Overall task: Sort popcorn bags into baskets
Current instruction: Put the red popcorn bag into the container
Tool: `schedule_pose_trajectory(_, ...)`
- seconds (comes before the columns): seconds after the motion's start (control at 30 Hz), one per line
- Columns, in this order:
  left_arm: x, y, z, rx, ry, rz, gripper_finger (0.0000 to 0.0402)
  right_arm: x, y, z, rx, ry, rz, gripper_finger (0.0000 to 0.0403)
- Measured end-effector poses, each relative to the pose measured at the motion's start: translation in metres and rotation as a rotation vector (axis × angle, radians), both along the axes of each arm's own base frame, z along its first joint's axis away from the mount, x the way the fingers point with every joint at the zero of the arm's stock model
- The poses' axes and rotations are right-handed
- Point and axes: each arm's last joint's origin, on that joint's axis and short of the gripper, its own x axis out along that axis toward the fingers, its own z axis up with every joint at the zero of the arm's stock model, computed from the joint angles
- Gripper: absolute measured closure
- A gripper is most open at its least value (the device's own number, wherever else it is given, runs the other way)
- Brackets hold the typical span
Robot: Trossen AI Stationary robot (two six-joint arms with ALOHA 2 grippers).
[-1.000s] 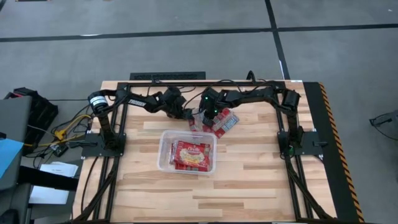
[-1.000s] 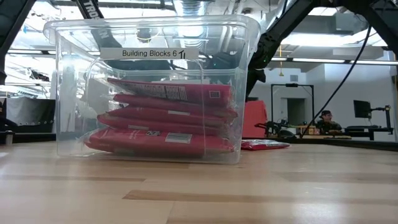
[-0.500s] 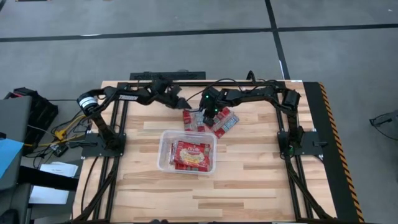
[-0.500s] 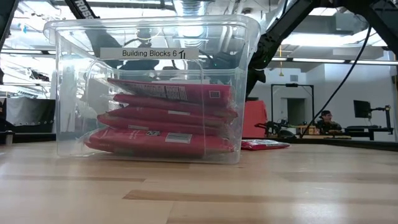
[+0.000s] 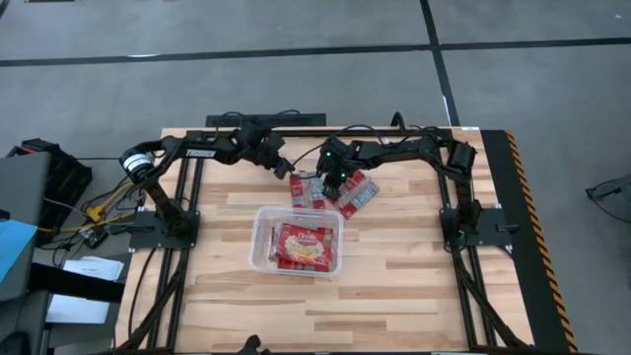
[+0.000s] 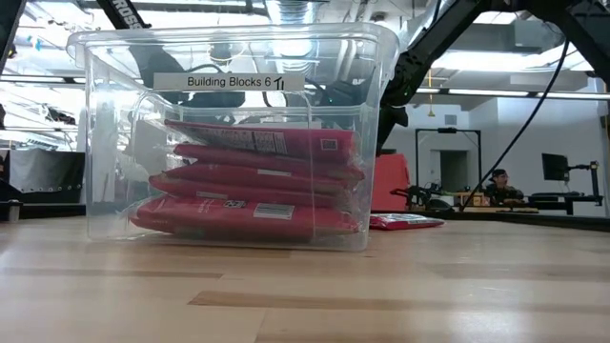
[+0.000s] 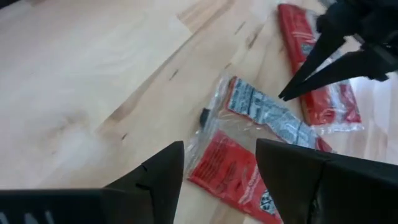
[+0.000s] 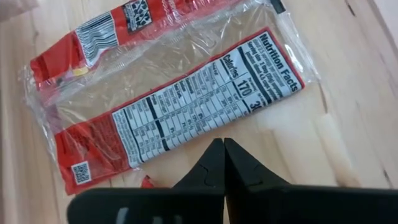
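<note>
The clear tub [image 5: 258, 242] [image 6: 95, 143] stands mid-table with several red popcorn packets [image 5: 306, 245] [image 6: 253, 176] stacked flat inside. A few more packets [image 5: 306, 189] [image 5: 357, 192] lie flat on the table just beyond it. My left gripper [image 5: 284, 166] [image 7: 219, 144] is open and hovers at the far-left side of these loose packets, a red one [image 7: 233, 174] showing past its fingers. My right gripper [image 5: 333, 182] [image 8: 222, 144] is shut, its tips at the edge of a packet lying printed-panel up [image 8: 180, 93] [image 7: 264, 112]. My right gripper comes from above with shut fingertips [image 7: 285, 96] at the long edge of the packet that lies flat on the table [image 8: 186, 134]. Whether they touch it, I cannot tell.
A label strip [image 6: 229, 82] sits on the tub's wall. Black frame rails [image 5: 187, 197] [image 5: 463, 212] run along both table sides. Bare wood lies on the near side of the tub [image 5: 325, 311]. A person sits in the room beyond [image 6: 498, 179].
My left gripper has drawn back from over the loose packets toward the table's far-left, uncovering the leftmost packet, which lies flat. The right arm has kept still.
</note>
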Motion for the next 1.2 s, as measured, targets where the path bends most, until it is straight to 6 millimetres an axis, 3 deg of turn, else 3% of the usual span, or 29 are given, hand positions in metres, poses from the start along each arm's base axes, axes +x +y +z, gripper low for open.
schedule_pose_trajectory(0.27, 0.003, -0.003, -0.005, -0.025, 0.005, -0.031, 0.0150, -0.003, 0.011, 0.002, 0.046, 0.049, 0.029, 0.0376)
schedule_pose_trajectory(0.43, 0.006, 0.000, -0.024, -0.127, 0.012, -0.019, 0.0113, -0.006, 0.022, 0.019, 0.044, 0.051, 0.064, 0.0396)
schedule_pose_trajectory(0.6, 0.013, 0.003, -0.035, -0.207, 0.004, -0.050, 0.0107, -0.001, 0.042, 0.025, 0.070, 0.027, 0.134, 0.0390)
schedule_pose_trajectory(0.83, 0.027, 0.003, -0.037, -0.215, 0.015, -0.105, 0.0114, 0.010, 0.062, 0.006, 0.070, 0.047, 0.206, 0.0396)
schedule_pose_trajectory(1.03, 0.029, 0.003, -0.037, -0.229, 0.016, -0.097, 0.0116, 0.008, 0.051, -0.005, 0.062, 0.077, 0.179, 0.0387)
schedule_pose_trajectory(1.2, 0.029, 0.003, -0.037, -0.247, 0.013, -0.096, 0.0116, 0.004, 0.022, -0.002, -0.004, 0.030, 0.112, 0.0396)
